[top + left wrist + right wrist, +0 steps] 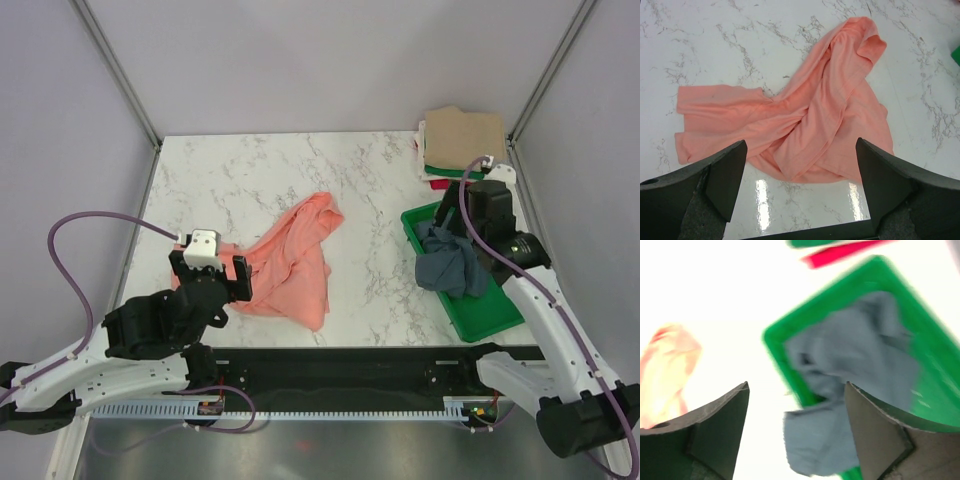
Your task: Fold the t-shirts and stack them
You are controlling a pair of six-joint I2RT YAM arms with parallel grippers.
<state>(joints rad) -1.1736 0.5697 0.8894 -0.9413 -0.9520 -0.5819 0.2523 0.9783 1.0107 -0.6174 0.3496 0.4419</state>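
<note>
From above, the salmon-pink t-shirt (295,262) lies crumpled on the marble desk (300,170), left of the middle, one sleeve reaching toward the far side. The left arm (150,325) holds the left jaws still above the shirt's left edge; they do not touch the cloth. At the far right corner sits a folded stack with a tan t-shirt (463,137) on top and green, white and red edges showing under it. Just in front of the stack, the green tray (495,312) holds the slate blue-grey t-shirt (452,265), bunched up and spilling over the tray's left rim. The right arm (545,310) reaches over the tray, and the right jaws show to the left of its wrist.

In the left wrist view, the salmon-pink t-shirt (805,115) spreads across the desk (715,40) ahead of the left jaws. Its near folded edge falls between the two fingers (725,175), which stand wide apart and released, gripping nothing, with bare glossy desk between them and the cloth.

The right wrist view is blurred. The slate blue-grey t-shirt (850,375) covers part of the green tray (775,345), with one flap hanging out over the near rim between the fingers (715,425). The right jaws are spread wide and hold nothing. The salmon-pink t-shirt (665,370) shows at the left edge.
</note>
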